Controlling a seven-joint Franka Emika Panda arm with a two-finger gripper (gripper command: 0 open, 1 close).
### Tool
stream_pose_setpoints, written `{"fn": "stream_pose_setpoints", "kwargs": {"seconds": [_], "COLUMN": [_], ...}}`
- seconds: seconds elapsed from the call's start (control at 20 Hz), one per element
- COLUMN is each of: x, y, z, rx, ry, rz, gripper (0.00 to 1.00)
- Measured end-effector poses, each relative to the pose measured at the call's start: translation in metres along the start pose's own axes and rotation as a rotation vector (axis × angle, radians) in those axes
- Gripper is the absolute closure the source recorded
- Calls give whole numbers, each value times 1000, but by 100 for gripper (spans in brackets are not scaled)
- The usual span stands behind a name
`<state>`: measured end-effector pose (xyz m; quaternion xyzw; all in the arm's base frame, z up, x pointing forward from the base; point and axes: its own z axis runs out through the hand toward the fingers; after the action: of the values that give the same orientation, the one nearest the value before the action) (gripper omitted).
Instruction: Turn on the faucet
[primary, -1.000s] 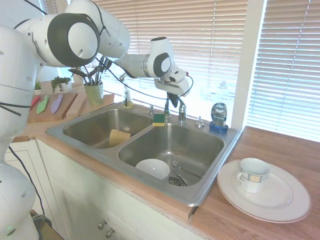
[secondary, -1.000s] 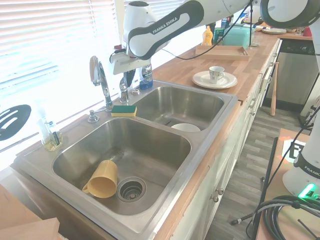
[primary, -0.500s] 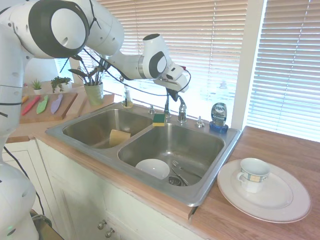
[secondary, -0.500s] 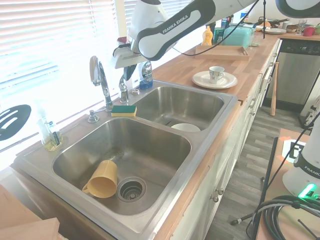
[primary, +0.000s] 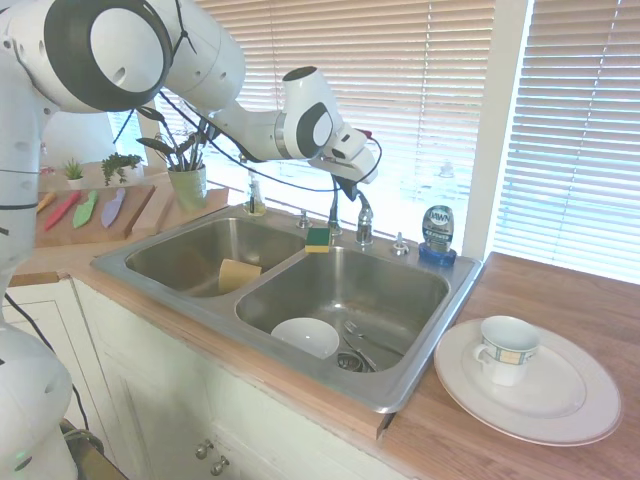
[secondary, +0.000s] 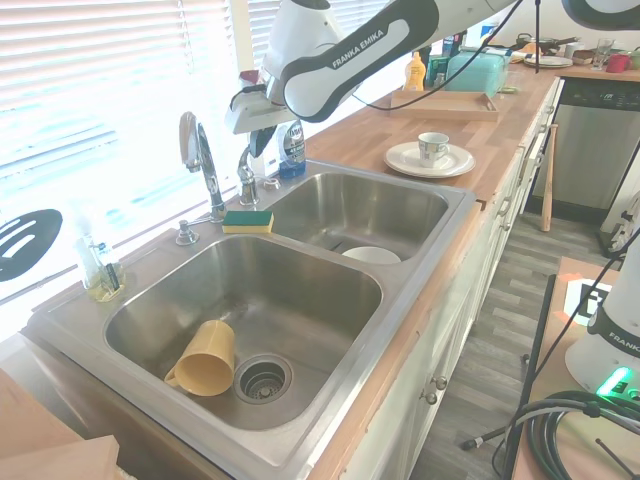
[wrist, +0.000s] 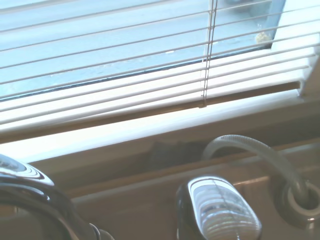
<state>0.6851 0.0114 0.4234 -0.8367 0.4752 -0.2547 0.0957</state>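
Second exterior view: gripper (secondary: 262, 143) hangs just above the short chrome lever handle (secondary: 245, 172), at the back rim of the sink (secondary: 400, 330). Its fingers are closed; they're dark and backlit by the window. Same in first exterior view, where the gripper (primary: 350, 186) sits right over the handle (primary: 364, 222), w/ no clear contact seen.

The faucet (secondary: 200, 160) rises just beside that handle, on the divider between the two basins; its grey arched spout curves up toward the blinds (secondary: 100, 80). No water seen running from it. In wrist view the handle top (wrist: 217, 207) fills the lower middle, blurred, w/ a curved bit of the faucet (wrist: 30, 187) at one edge and window slats beyond.

Near the faucet base: a yellow-green sponge (secondary: 247, 221) on the divider, a small chrome knob fitting (secondary: 186, 234) further along the rim, and a blue dish-soap bottle (secondary: 292, 150) just behind the gripper.

Further out: yellow cup (secondary: 204, 359) on its side by the drain of one basin, white bowl (secondary: 371, 255) in the other. On the table past the sink, a mug (secondary: 432, 148) stands on a white plate (secondary: 460, 164). In first exterior view, a potted plant (primary: 186, 170) stands at the far end.
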Motion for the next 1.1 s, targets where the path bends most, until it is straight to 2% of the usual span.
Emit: {"fn": "stream_pose_setpoints", "kwargs": {"seconds": [0.05,0.35,0.5,0.75,1.1], "x": [-1,-11,-13,-27,-59], "y": [3,35,52,91,145], "z": [2,25,33,42,-8], "rx": [-14,-222,-298,-378,-416], "ry": [-8,-136,-189,-253,-328], "rz": [3,35,36,39,-7], "gripper": [100,100,100,100,100]}}
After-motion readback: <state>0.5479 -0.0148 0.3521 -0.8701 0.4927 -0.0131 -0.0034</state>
